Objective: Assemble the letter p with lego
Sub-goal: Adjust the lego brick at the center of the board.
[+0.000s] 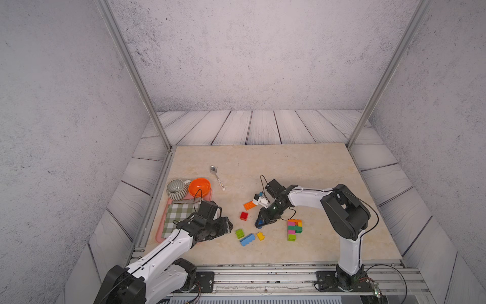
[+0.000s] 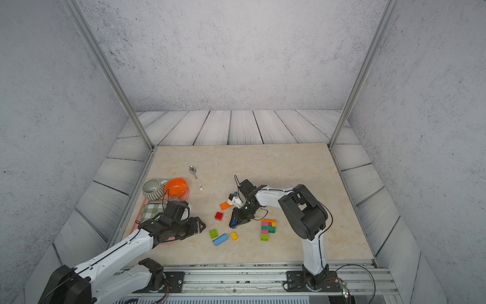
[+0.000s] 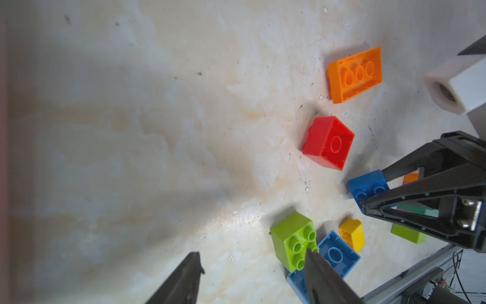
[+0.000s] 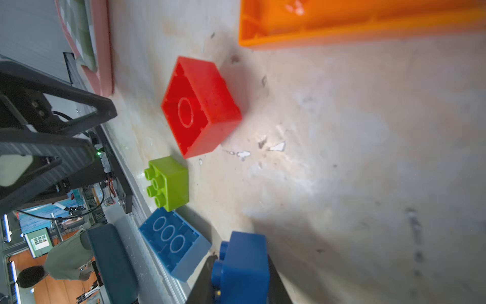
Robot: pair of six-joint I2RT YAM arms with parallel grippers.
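1. The right claw (image 1: 259, 223) is clenched on a small dark blue studded plastic brick (image 4: 242, 265), pinched between its tips just above the pale marbled surface (image 1: 263, 163).
2. The left claw (image 3: 252, 253) is released, with nothing between its tips. A lime square plastic brick (image 3: 290, 238) lies just beside one tip.
3. The part-built letter of pink, green, orange and lime bricks (image 1: 294, 227) lies flat near the right claw, behind its tips and apart from them.
4. The blue brick is probably light, stiff and smooth-sided. Flat opposite walls are the best hold, with the studs left free. A shallow pinch may let it twist when pressed home.
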